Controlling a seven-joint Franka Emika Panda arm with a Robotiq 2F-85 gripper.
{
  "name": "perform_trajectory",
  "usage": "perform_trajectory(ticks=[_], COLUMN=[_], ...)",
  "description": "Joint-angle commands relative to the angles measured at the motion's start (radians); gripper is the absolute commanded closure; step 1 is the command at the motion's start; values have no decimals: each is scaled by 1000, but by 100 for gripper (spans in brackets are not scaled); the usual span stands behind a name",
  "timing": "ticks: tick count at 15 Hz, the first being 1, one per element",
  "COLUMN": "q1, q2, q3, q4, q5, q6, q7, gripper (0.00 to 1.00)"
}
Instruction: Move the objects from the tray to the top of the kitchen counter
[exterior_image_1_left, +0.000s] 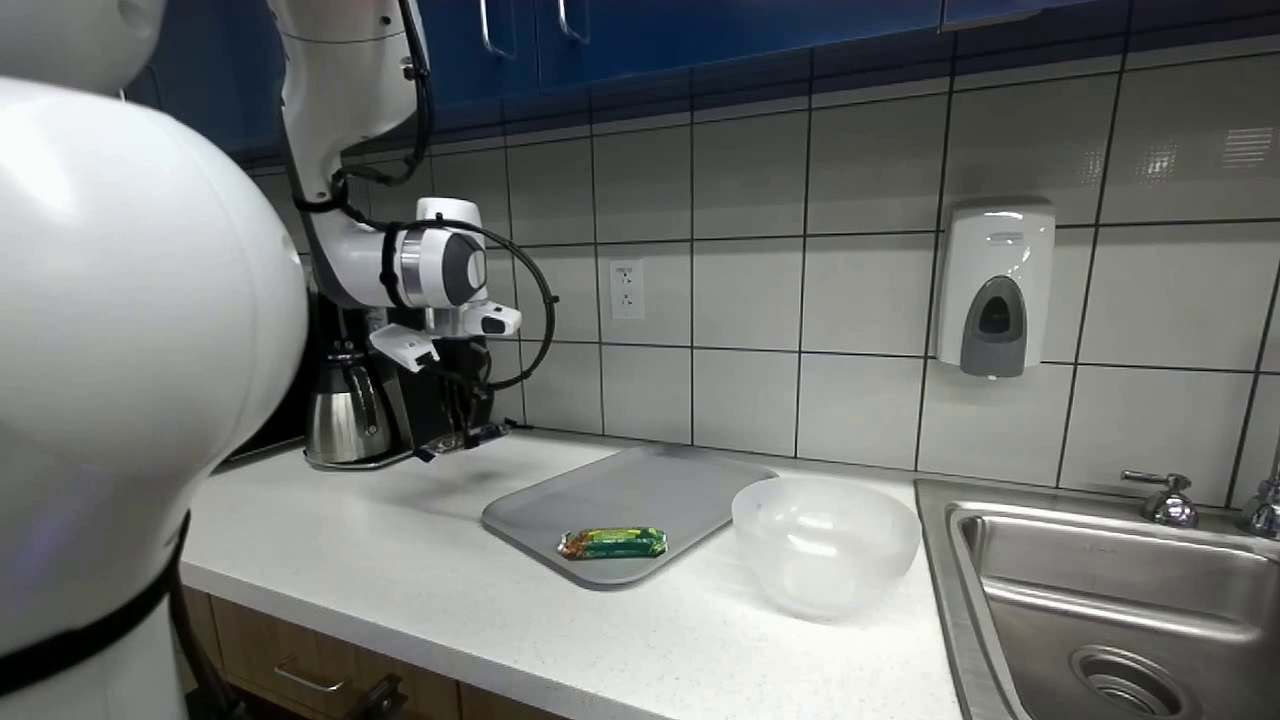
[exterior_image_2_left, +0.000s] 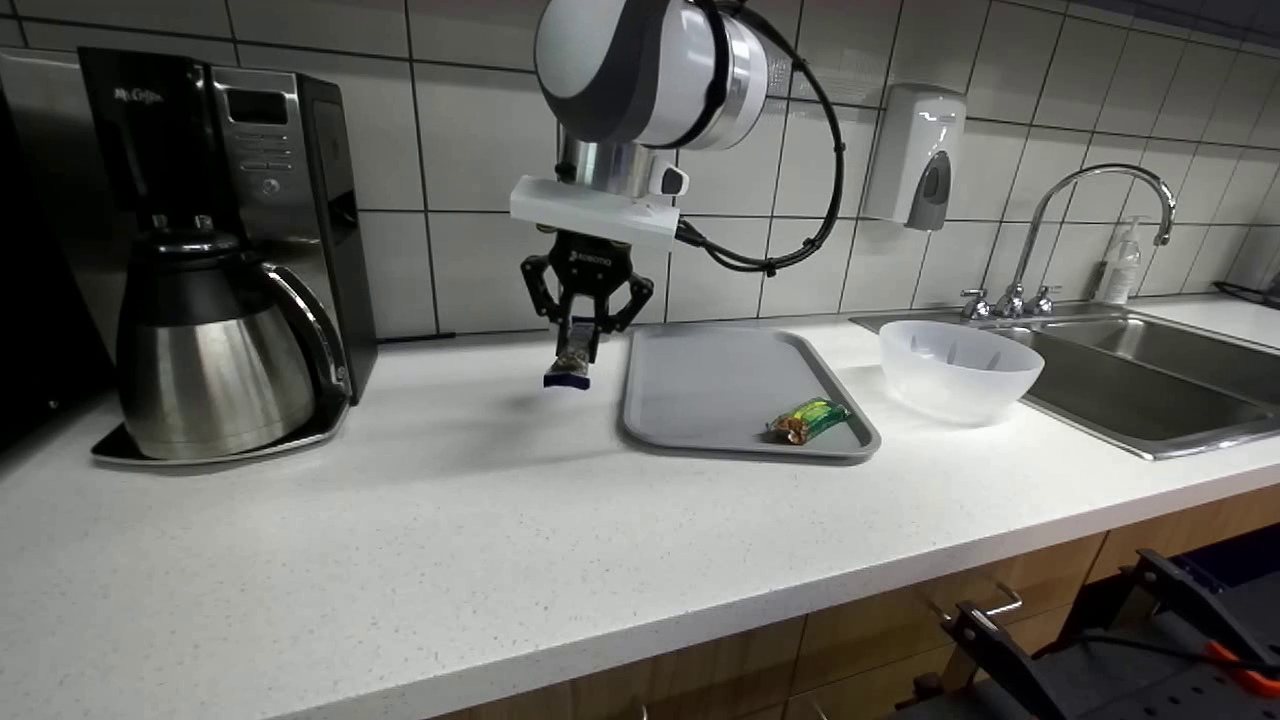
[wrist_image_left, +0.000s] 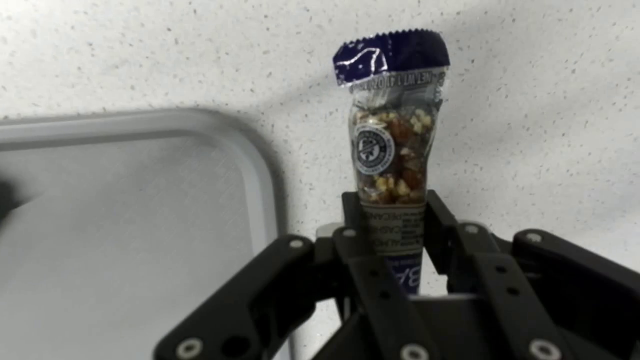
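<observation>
My gripper (wrist_image_left: 392, 225) is shut on a nut bar (wrist_image_left: 395, 150) in a clear wrapper with dark blue ends. The gripper (exterior_image_2_left: 580, 345) points down and holds the bar (exterior_image_2_left: 570, 372) above the white kitchen counter (exterior_image_2_left: 450, 540), just beside the tray on the coffee maker side. The bar's rear end is partly hidden by the fingers in the wrist view. A green-wrapped bar (exterior_image_1_left: 612, 543) lies on the grey tray (exterior_image_1_left: 650, 485) near its front corner; this green bar (exterior_image_2_left: 810, 420) also shows in an exterior view, but not in the wrist view.
A coffee maker with a steel carafe (exterior_image_2_left: 215, 360) stands on the counter near the gripper. A frosted white bowl (exterior_image_2_left: 960, 375) stands between the tray and the steel sink (exterior_image_1_left: 1120, 590). The tiled wall (exterior_image_1_left: 750, 290) with a soap dispenser (exterior_image_1_left: 1000, 285) runs behind.
</observation>
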Motion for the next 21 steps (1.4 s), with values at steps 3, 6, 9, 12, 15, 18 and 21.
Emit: perform_trajectory(ticks=[3, 6, 9, 12, 15, 18, 21], q1=[8, 12, 14, 21, 30, 32, 29], q2=[-14, -15, -16, -17, -18, -19, -18], q3=[20, 15, 12, 4, -9, -12, -8], q4=[26, 30, 35, 40, 44, 49, 54], q5=[20, 8, 4, -10, -31, -36, -33], q6=[-71, -92, -114, -134, -146, -172, -196], q7=[-39, -45, -53, -43, -22, -17, -20], gripper=[92, 92, 92, 92, 92, 92, 92])
